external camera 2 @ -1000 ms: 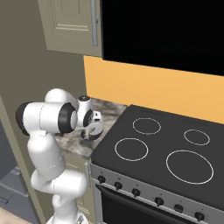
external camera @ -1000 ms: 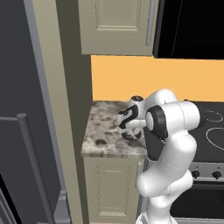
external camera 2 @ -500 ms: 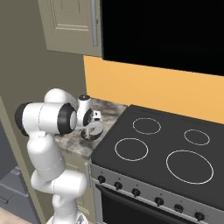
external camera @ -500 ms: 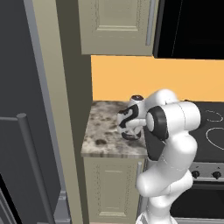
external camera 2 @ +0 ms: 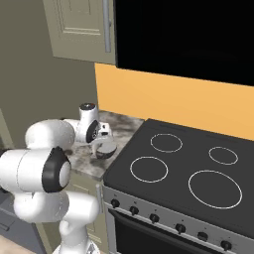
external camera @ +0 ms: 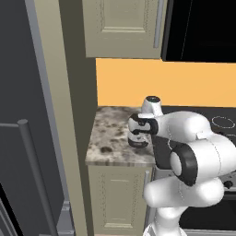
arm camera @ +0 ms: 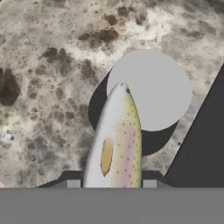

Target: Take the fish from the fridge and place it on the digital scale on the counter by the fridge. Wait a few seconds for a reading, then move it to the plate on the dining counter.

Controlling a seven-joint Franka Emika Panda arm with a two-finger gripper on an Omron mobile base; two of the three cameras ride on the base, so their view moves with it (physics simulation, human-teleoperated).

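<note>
Fish carried above the scale.
My gripper (arm camera: 112,186) clenches the fish (arm camera: 114,140), nose over the digital scale (arm camera: 148,89), positioned for weighing.

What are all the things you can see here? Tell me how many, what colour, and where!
fish: one, pale silvery-tan with spots, between the gripper's fingers, head over the scale.
scale: one, dark grey with lighter grey top, on the counter next to the stove.
counter: one, speckled grey-brown, between the fridge side and the stove.
fridge: one, dark grey, far left of the left base view.
stove: one, black with four white ring burners, right of the counter.
cabinets: beige, one above the counter and one below.
wall: orange, behind counter and stove.
gripper: one, dark-tipped, shut on the fish, just above the scale.
arm: one, white, bent over the counter.
</note>
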